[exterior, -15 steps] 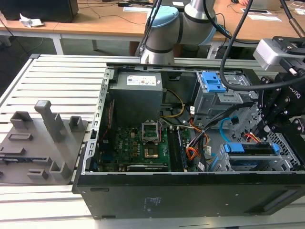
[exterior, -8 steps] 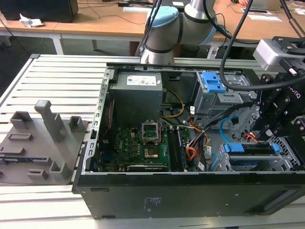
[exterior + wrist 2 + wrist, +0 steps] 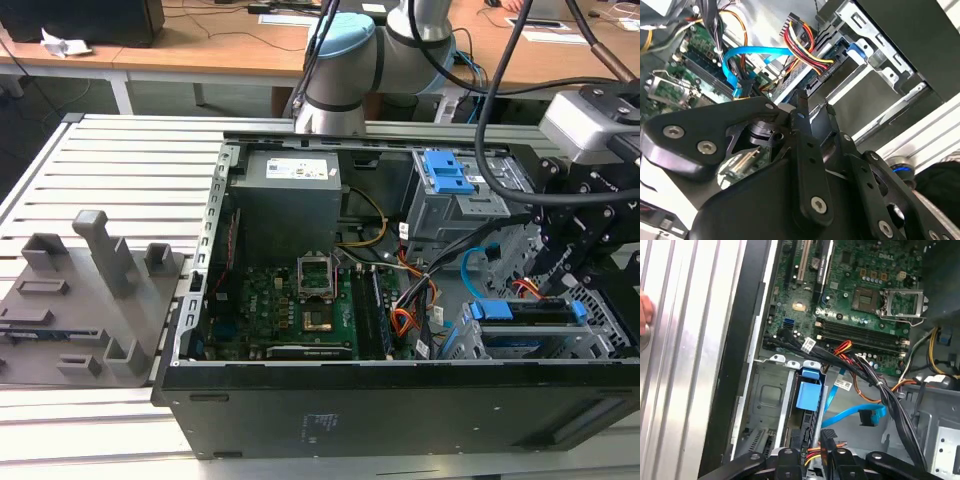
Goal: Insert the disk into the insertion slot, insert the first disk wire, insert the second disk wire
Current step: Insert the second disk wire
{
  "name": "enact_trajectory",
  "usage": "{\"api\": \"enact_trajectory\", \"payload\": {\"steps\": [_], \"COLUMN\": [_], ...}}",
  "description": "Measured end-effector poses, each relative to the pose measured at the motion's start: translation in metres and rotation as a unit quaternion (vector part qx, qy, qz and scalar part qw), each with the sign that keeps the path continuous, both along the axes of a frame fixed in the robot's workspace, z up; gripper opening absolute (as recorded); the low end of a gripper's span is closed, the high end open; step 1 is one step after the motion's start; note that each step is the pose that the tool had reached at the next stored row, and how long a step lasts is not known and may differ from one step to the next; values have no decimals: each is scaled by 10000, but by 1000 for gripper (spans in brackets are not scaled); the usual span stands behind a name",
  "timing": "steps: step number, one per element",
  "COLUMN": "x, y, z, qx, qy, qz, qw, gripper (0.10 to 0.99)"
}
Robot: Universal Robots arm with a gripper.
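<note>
The disk [image 3: 525,312], with its bright blue caddy [image 3: 809,390], sits in the insertion slot [image 3: 478,345] at the case's front corner on the exterior view's right. My gripper [image 3: 560,285] hangs right over the disk's rear end. In both wrist views its fingers stand part open with nothing between them; the dark plug [image 3: 827,440] of the first disk wire [image 3: 805,47], a red, yellow and black bundle, lies against the disk's edge. The second disk wire [image 3: 852,416], light blue, loops loose beside the disk with its small plug [image 3: 742,90] free.
A taller grey cage with a blue clip [image 3: 447,172] stands behind the disk. The motherboard [image 3: 300,310] and the power supply [image 3: 285,195] take up the rest of the case. Black cable bundles [image 3: 890,400] run beside the slot. A person's hand [image 3: 643,315] rests at the table's edge.
</note>
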State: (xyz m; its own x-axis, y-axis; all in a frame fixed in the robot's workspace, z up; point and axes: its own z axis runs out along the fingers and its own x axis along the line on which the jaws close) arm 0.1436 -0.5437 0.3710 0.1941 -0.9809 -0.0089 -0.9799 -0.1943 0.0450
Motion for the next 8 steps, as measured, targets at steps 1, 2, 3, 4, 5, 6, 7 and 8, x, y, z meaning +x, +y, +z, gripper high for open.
{"api": "enact_trajectory", "payload": {"steps": [1,2,3,4,5,6,7,8], "x": [0,0,0,0,0,0,0,0], "y": [0,0,0,0,0,0,0,0], "z": [0,0,0,0,0,0,0,0], "qx": [0,0,0,0,0,0,0,0], "qy": [0,0,0,0,0,0,0,0], "qz": [147,235,313,614,771,953,1124,1313], "qw": [9999,9997,9995,9981,9970,9954,9937,9913], "gripper": [302,302,302,302,302,302,302,302]}}
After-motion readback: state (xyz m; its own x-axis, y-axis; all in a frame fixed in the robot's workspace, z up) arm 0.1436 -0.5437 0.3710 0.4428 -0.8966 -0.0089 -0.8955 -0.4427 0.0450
